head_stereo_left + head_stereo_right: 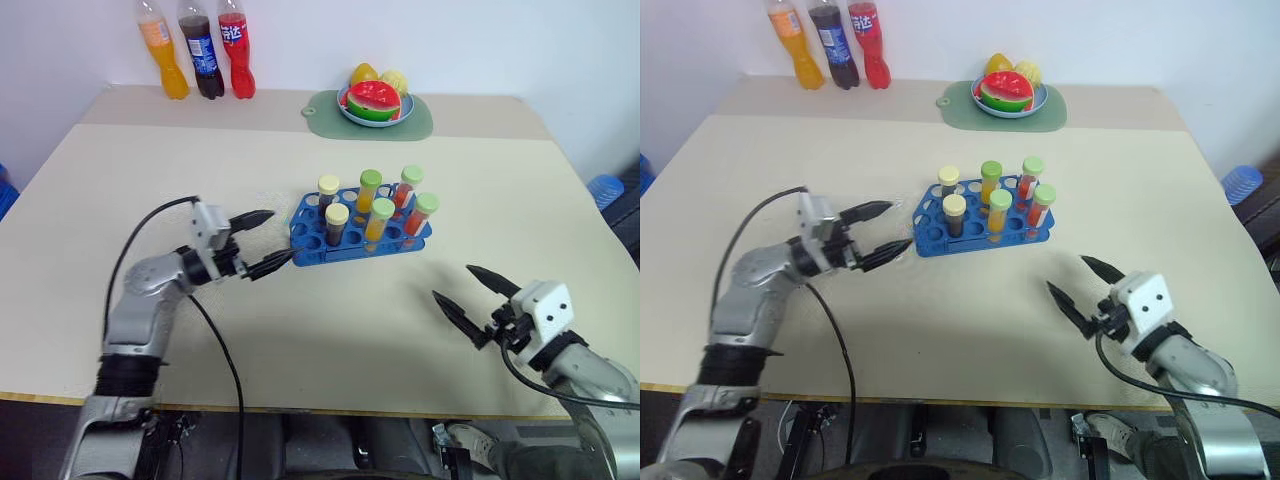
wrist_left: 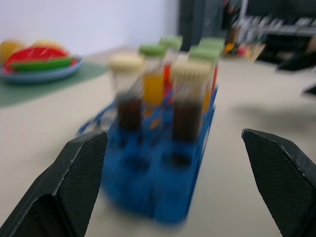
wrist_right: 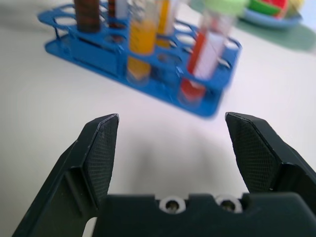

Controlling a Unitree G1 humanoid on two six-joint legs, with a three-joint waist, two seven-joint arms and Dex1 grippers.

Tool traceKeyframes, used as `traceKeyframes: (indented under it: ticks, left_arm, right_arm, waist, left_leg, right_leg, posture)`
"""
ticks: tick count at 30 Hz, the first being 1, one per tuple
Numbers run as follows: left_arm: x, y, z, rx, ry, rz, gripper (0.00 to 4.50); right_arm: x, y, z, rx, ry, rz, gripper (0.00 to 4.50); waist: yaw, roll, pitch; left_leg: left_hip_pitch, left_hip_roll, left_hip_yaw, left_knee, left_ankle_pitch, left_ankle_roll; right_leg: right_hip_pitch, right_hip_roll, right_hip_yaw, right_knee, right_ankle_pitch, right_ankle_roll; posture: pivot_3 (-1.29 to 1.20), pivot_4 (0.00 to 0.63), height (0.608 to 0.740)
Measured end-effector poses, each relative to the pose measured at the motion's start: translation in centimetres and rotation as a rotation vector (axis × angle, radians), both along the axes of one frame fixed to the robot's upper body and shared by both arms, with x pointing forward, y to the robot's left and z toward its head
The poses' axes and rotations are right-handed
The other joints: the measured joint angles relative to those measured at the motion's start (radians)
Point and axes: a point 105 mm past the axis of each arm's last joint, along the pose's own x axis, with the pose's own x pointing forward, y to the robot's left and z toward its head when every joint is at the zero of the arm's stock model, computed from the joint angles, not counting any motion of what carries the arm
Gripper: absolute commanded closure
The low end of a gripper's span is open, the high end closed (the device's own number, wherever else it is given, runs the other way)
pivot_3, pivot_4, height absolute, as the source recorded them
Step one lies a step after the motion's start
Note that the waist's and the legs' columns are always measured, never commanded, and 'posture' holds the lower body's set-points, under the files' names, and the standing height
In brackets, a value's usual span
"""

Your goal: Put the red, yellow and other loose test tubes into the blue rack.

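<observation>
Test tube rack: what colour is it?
Blue; the rack shows best in the left eye view.

At the table's [image 1: 300, 330] far edge you have three drink bottles [image 1: 196, 52] and a fruit bowl [image 1: 376, 103] on a green mat [image 1: 420, 124].

You see the blue rack [image 1: 358, 238] standing flat near the table's middle. Six test tubes stand upright in it: two dark brown ones with cream caps [image 1: 336, 222], two orange-yellow [image 1: 369, 190] and two red [image 1: 421, 214], all green-capped.
</observation>
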Motion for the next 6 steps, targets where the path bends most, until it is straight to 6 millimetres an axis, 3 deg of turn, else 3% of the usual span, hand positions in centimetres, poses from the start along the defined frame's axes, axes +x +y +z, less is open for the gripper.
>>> traceKeyframes:
  ticks: [6]
  left_arm:
    - [-1.8, 3.1, -0.9, 0.063, 0.078, 0.056, 0.03]
  right_arm:
    - [-1.0, -2.0, 0.4, 0.013, 0.016, -0.055, 0.67]
  waist:
    - [-0.001, 0.0, 0.0]
  left_leg:
    - [0.001, 0.0, 0.0, 0.0, 0.0, 0.0]
  right_leg:
    - [0.0, 0.0, 0.0, 0.0, 0.0, 0.0]
  posture:
    - [0.0, 0.15, 0.74]
